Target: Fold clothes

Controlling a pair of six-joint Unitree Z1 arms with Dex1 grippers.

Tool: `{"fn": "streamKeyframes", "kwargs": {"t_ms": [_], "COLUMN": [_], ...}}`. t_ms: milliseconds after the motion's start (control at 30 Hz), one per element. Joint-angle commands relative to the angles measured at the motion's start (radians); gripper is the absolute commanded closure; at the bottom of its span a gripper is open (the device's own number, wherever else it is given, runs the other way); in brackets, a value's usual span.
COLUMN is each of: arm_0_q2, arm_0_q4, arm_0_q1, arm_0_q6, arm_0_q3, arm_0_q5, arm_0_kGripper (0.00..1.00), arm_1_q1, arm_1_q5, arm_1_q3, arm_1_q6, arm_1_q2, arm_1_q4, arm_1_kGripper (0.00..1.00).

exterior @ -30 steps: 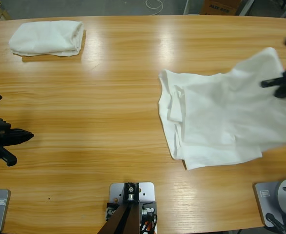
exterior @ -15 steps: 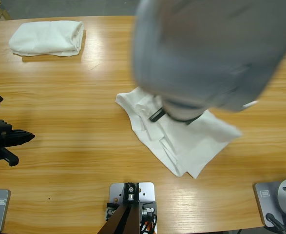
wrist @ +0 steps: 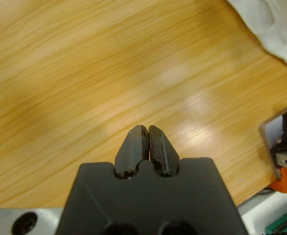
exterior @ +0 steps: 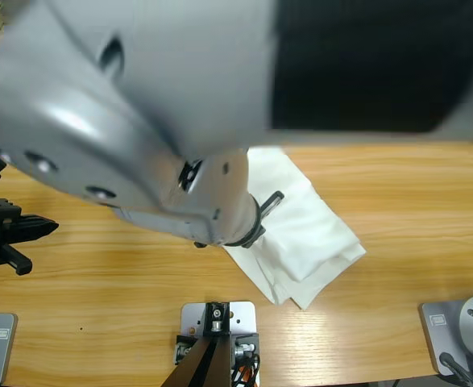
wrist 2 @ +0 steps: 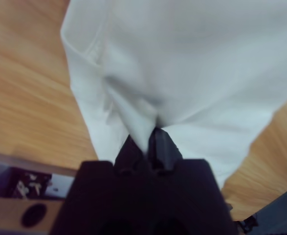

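Your T-shirt (exterior: pixel 304 230): white, folded, fairly flat on the table (exterior: pixel 413 201) near its middle | right gripper (wrist 2: pixel 150 142) pinches a fold of it | right arm (exterior: pixel 163 105) hangs close under the camera, hiding the table's far half | left gripper (wrist: pixel 146 142) pressed together, over bare wood left of the T-shirt.

A robotics lab or test room, going by the fittings: a long wooden table (exterior: pixel 397 201) carries two silver-grey robot arms, one huge elbow (exterior: pixel 139 113) filling the far part of the high view, and the left wrist view catches exposed wiring with an orange clip (wrist: pixel 284 182) at the table's edge
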Motion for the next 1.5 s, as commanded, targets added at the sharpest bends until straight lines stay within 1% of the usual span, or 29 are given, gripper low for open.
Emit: {"fn": "streamKeyframes", "kwargs": {"t_ms": [33, 167, 267, 300, 333, 400, 433, 467, 533, 633, 667, 700, 733, 767, 800, 833, 867, 967, 1000, 1067, 1100, 1167, 1333, 1400, 1500], "arm_0_q2": [0.01, 0.009, 0.007, 0.008, 0.014, 0.058, 0.093, 0.138, 0.196, 0.235, 0.239, 0.242, 0.244, 0.247, 0.25, 0.255, 0.258, 0.283, 0.299, 0.337, 0.359, 0.414, 0.582, 0.652, 0.725], "arm_0_q4": [-0.032, -0.033, -0.033, -0.031, -0.029, -0.029, -0.03, -0.03, -0.03, -0.03, -0.03, -0.03, -0.03, -0.032, -0.037, -0.052, -0.076, -0.174, -0.193, -0.21, -0.21, -0.209, -0.211, -0.228, -0.239], "arm_0_q1": [-0.003, -0.003, -0.003, -0.003, -0.003, 0.0, 0.0, 0.0, 0.0, 0.0, 0.0, 0.0, 0.0, 0.0, 0.0, 0.0, 0.0, 0.0, 0.0, 0.0, 0.0, 0.0, 0.0, 0.0, 0.006], "arm_0_q6": [-0.011, -0.011, -0.006, 0.0, 0.014, 0.057, 0.088, 0.119, 0.14, 0.151, 0.152, 0.154, 0.155, 0.155, 0.158, 0.162, 0.17, 0.207, 0.224, 0.252, 0.266, 0.302, 0.355, 0.358, 0.363], "arm_0_q3": [0.042, 0.043, 0.026, 0.004, -0.025, -0.108, -0.158, -0.216, -0.282, -0.325, -0.325, -0.325, -0.325, -0.325, -0.325, -0.325, -0.324, -0.326, -0.335, -0.359, -0.378, -0.433, -0.563, -0.582, -0.582], "arm_0_q5": [0.012, 0.013, 0.019, 0.019, 0.018, 0.014, 0.004, -0.007, -0.01, -0.02, -0.021, -0.025, -0.029, -0.037, -0.05, -0.07, -0.102, -0.239, -0.279, -0.334, -0.353, -0.4, -0.485, -0.517, -0.523], "arm_0_kGripper": [1.0, 1.0, 1.0, 1.0, 1.0, 1.0, 1.0, 1.0, 1.0, 1.0, 1.0, 1.0, 1.0, 1.0, 1.0, 1.0, 1.0, 1.0, 1.0, 1.0, 1.0, 1.0, 1.0, 1.0, 1.0], "arm_1_q1": [0.034, 0.052, 0.052, 0.052, 0.052, 0.049, 0.038, 0.026, -0.002, -0.037, -0.053, -0.079, -0.098, -0.118, -0.145, -0.177, -0.213, -0.326, -0.359, -0.399, -0.405, -0.407, -0.407, -0.407, -0.407], "arm_1_q5": [0.016, 0.053, 0.065, 0.064, 0.065, 0.072, 0.087, 0.104, 0.141, 0.141, 0.135, 0.129, 0.128, 0.132, 0.151, 0.182, 0.218, 0.348, 0.378, 0.397, 0.39, 0.369, 0.385, 0.393, 0.394], "arm_1_q3": [-0.02, -0.032, -0.026, -0.017, 0.007, 0.103, 0.153, 0.207, 0.299, 0.376, 0.4, 0.437, 0.475, 0.519, 0.577, 0.653, 0.74, 0.996, 1.07, 1.165, 1.196, 1.245, 1.362, 1.41, 1.473], "arm_1_q6": [-0.042, -0.098, -0.109, -0.105, -0.099, -0.077, -0.065, -0.054, -0.04, -0.009, 0.01, 0.032, 0.04, 0.046, 0.056, 0.069, 0.09, 0.14, 0.158, 0.196, 0.218, 0.266, 0.325, 0.343, 0.369], "arm_1_q2": [-0.006, -0.109, -0.243, -0.298, -0.355, -0.467, -0.512, -0.552, -0.6, -0.593, -0.592, -0.597, -0.611, -0.628, -0.654, -0.69, -0.734, -0.861, -0.902, -0.968, -0.995, -1.024, -1.0, -0.986, -0.97], "arm_1_q4": [-0.082, -0.142, -0.178, -0.199, -0.234, -0.308, -0.341, -0.378, -0.431, -0.427, -0.425, -0.43, -0.452, -0.48, -0.525, -0.595, -0.674, -0.923, -0.997, -1.074, -1.094, -1.128, -1.281, -1.335, -1.393], "arm_1_kGripper": [0.0, 0.0, 0.001, 0.017, 0.119, 0.592, 0.879, 1.0, 1.0, 1.0, 0.951, 0.775, 0.627, 0.502, 0.398, 0.369, 0.368, 0.376, 0.427, 0.973, 1.0, 1.0, 1.0, 1.0, 1.0]}}
